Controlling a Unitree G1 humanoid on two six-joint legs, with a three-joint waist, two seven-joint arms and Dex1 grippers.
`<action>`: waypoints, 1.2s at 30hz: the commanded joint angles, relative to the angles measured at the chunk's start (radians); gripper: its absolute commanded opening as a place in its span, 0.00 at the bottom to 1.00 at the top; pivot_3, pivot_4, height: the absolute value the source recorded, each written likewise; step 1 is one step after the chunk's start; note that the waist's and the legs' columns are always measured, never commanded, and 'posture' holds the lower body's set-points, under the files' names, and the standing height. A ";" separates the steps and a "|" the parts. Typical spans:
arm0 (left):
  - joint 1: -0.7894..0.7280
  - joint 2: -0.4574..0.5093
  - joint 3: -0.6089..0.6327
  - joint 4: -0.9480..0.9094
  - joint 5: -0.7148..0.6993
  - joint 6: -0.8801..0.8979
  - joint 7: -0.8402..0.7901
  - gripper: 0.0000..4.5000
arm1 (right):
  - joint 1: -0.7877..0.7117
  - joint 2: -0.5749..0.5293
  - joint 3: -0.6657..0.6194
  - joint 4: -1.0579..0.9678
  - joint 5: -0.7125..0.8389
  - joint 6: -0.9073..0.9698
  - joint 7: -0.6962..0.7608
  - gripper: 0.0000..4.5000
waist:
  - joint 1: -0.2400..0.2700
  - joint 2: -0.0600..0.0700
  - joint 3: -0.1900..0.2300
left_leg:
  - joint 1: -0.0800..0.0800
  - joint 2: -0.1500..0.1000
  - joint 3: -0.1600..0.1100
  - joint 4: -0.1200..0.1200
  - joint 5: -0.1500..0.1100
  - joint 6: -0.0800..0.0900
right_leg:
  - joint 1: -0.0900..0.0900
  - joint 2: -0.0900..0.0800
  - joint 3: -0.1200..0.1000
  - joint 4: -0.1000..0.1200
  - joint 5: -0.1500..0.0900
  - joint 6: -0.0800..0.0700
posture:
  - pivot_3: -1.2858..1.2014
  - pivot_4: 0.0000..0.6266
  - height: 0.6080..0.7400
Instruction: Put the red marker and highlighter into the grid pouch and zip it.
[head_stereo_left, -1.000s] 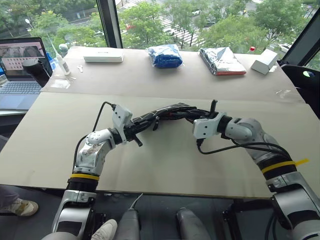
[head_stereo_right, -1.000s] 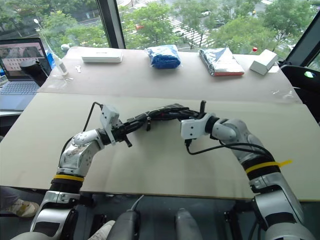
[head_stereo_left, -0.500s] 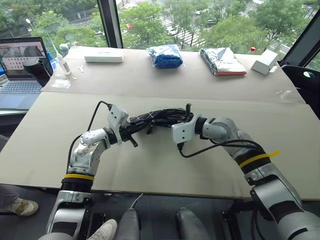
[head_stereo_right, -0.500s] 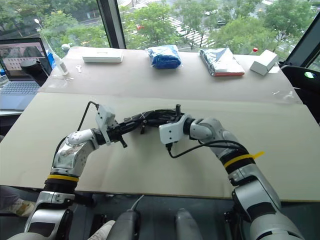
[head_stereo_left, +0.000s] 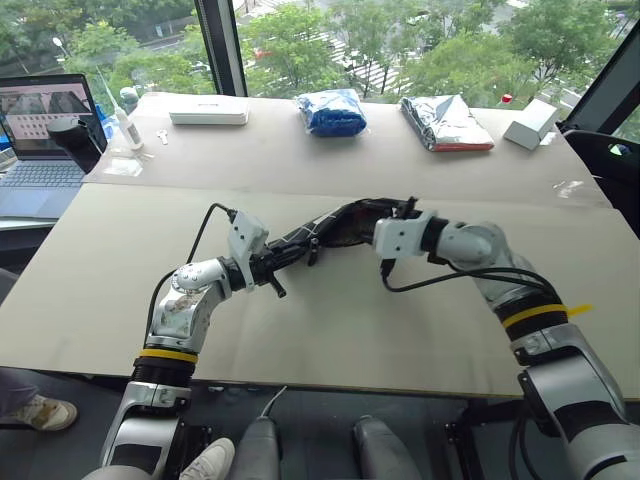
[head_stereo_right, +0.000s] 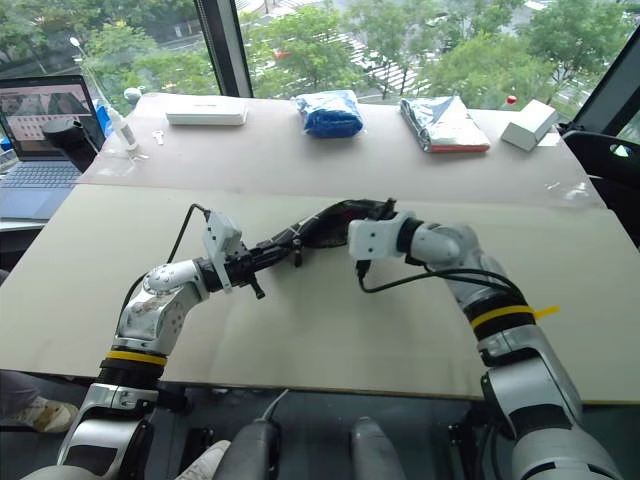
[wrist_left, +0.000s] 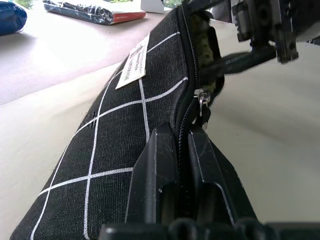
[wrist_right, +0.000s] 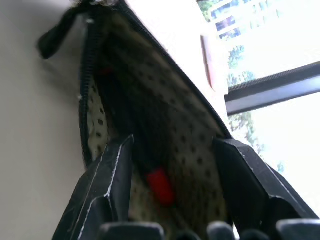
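You see the table (head_stereo_left: 330, 330) with the grid pouch (wrist_left: 125, 125) held up above it between both arms. Your left gripper (wrist_left: 179, 150) is clamped on the pouch's zippered edge. Your right gripper (wrist_right: 172, 165) stands spread at the pouch's gaping mouth. Inside, against the dotted lining, lies the red marker (wrist_right: 159, 184), red end toward the camera.
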 joint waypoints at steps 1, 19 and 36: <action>-0.012 -0.001 0.003 -0.021 -0.012 -0.005 -0.005 0.00 | 0.105 -0.066 -0.169 -0.302 0.510 0.542 0.253 0.62 | 0.006 0.000 0.000 | 0.000 0.000 0.000 0.000 0.000 0.000 | 0.000 0.000 0.000 0.000 0.000 0.000 | 0.52 0.24 1.00; -0.024 -0.014 0.005 -0.008 -0.006 -0.015 0.015 0.00 | 0.303 0.224 0.051 -0.553 0.543 1.080 -0.074 0.62 | -0.010 0.000 0.000 | -0.001 0.000 -0.002 0.002 0.000 0.000 | -0.001 0.002 0.000 0.002 0.000 0.001 | 0.52 0.24 1.00; -0.018 -0.017 0.011 0.000 -0.006 -0.024 0.022 0.00 | 0.099 0.425 -0.004 -0.303 0.427 0.954 -0.146 0.62 | -0.001 0.000 0.000 | -0.002 0.000 -0.002 0.003 0.000 0.000 | -0.002 0.002 -0.001 0.004 0.000 0.001 | 0.52 0.24 1.00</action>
